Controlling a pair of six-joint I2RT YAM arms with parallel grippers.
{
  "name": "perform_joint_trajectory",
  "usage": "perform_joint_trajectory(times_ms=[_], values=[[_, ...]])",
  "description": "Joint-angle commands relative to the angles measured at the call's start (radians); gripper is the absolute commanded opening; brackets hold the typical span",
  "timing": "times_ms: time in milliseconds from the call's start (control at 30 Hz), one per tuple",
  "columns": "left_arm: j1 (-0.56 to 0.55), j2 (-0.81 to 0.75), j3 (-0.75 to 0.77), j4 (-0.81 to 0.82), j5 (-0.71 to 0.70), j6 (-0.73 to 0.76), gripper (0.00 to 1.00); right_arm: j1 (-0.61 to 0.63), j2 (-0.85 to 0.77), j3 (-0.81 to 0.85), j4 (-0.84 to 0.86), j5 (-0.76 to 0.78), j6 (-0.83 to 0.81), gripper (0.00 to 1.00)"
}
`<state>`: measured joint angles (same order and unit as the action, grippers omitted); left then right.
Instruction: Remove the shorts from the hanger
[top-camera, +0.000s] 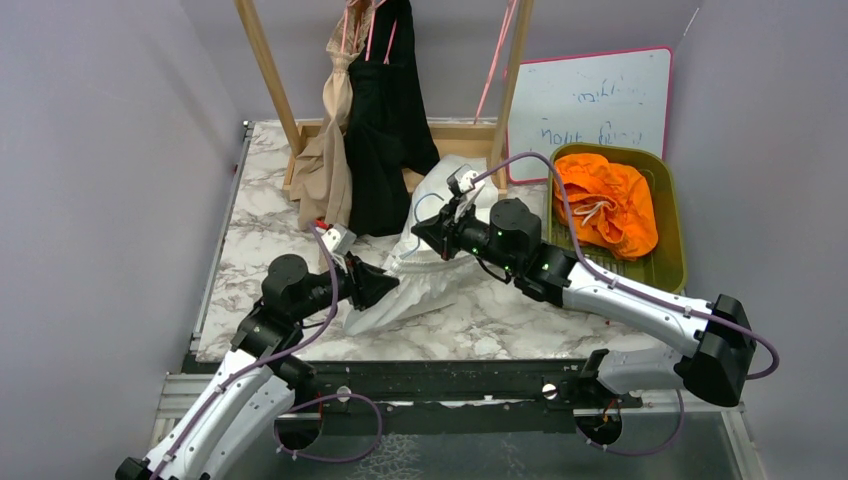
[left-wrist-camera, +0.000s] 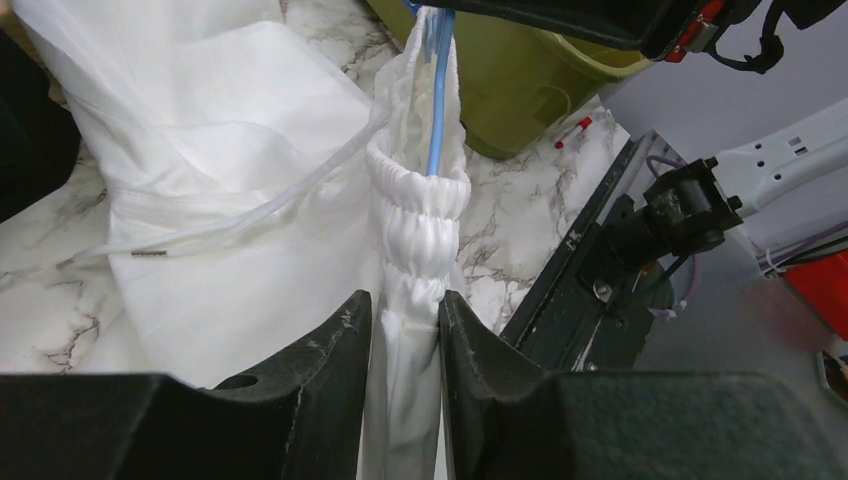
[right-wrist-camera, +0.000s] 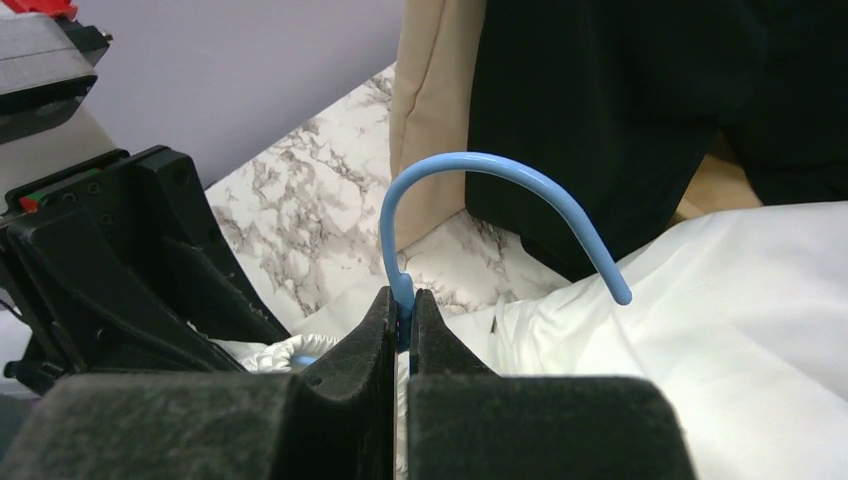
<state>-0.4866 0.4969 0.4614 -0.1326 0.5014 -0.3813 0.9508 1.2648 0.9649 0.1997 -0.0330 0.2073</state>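
Left gripper (left-wrist-camera: 405, 312): jaws narrow, clamped on the gathered waistband of the white shorts (left-wrist-camera: 230, 150), with fabric bunched between the fingers.

Right gripper (right-wrist-camera: 402, 305): jaws almost closed, pinching the stem of the blue hanger (right-wrist-camera: 480, 165) just below its hook. The hook curves up and over, free of any rail.

The hanger stem runs down into the waistband opening, so the white shorts are not yet off it. Their legs lie spread on the marble table (top-camera: 260, 230), between the two grippers and just in front of the rack (top-camera: 265, 60).

Black shorts (top-camera: 385, 130) and tan shorts (top-camera: 325, 160) hang side by side from the rack, tan on the left, with their hems reaching the table.

Orange shorts (top-camera: 605, 205) lie bunched in the green bin (top-camera: 672, 200) at the right, beside the whiteboard (top-camera: 590, 100).
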Motion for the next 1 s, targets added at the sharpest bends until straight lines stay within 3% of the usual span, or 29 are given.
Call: perform_joint_trajectory(times_ms=[0, 100, 200, 300, 467, 533, 667, 833, 967], values=[[0.001, 0.027, 0.011, 0.066, 0.043, -0.003, 0.33, 0.02, -0.012, 0.008, -0.022, -0.085, 0.016, 0.01], [0.001, 0.052, 0.005, 0.097, 0.056, -0.018, 0.26, 0.023, -0.017, 0.002, -0.022, -0.127, 0.028, 0.01], [0.001, 0.084, 0.009, 0.12, 0.083, -0.023, 0.03, 0.025, -0.034, -0.003, -0.039, -0.144, 0.036, 0.02], [0.001, 0.1, 0.031, 0.069, 0.093, 0.0, 0.0, 0.025, -0.067, -0.002, -0.095, -0.059, 0.047, 0.08], [0.0, 0.02, 0.029, 0.041, 0.046, 0.018, 0.0, 0.025, -0.14, 0.019, -0.332, 0.265, 0.081, 0.38], [0.0, -0.025, 0.021, 0.042, 0.023, 0.026, 0.0, 0.025, -0.178, 0.006, -0.436, 0.419, 0.126, 0.66], [-0.001, -0.094, 0.011, 0.047, 0.012, 0.029, 0.0, 0.018, -0.258, -0.063, -0.569, 0.64, 0.227, 0.81], [0.0, -0.102, 0.006, 0.053, 0.047, 0.021, 0.0, -0.059, -0.244, -0.076, -0.662, 0.551, 0.343, 0.84], [0.0, -0.092, 0.01, 0.053, 0.083, 0.019, 0.0, -0.15, -0.179, -0.028, -0.663, 0.388, 0.319, 0.81]])
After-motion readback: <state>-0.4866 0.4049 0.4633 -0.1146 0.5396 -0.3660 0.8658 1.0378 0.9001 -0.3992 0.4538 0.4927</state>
